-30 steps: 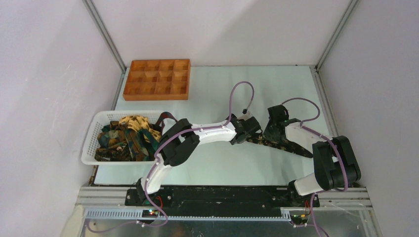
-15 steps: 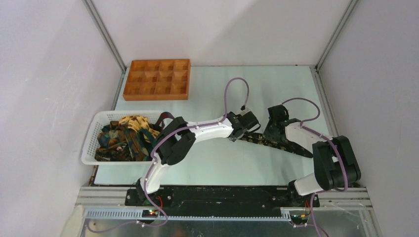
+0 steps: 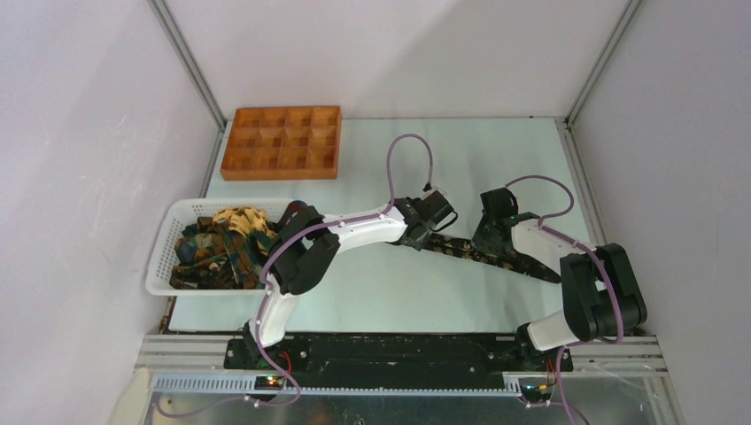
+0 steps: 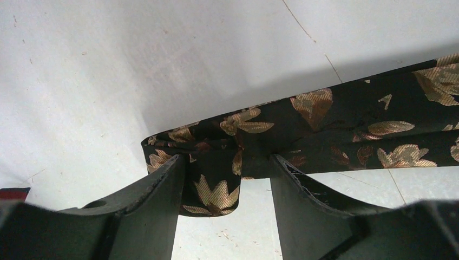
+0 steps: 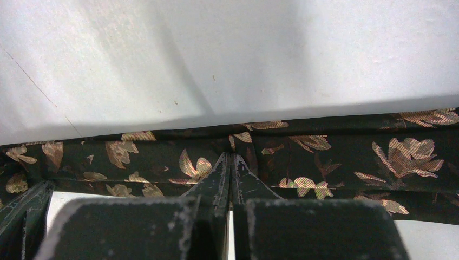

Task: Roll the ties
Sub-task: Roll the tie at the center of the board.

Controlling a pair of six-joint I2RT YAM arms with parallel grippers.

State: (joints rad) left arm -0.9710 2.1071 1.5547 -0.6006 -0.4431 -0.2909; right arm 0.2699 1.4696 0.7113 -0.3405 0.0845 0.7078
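The long dark fabric necktie with gold leaf print (image 3: 460,251) lies flat on the pale table (image 3: 496,159), right of the white plastic mesh basket (image 3: 159,255). Left gripper (image 4: 227,162): jaws apart, straddling the tie's folded end nearest the basket. Right gripper (image 5: 230,157): jaws closed, tips touching the tie farther from the basket.

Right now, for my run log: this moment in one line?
left gripper: open, folded tie end between jaws | right gripper: shut on tie
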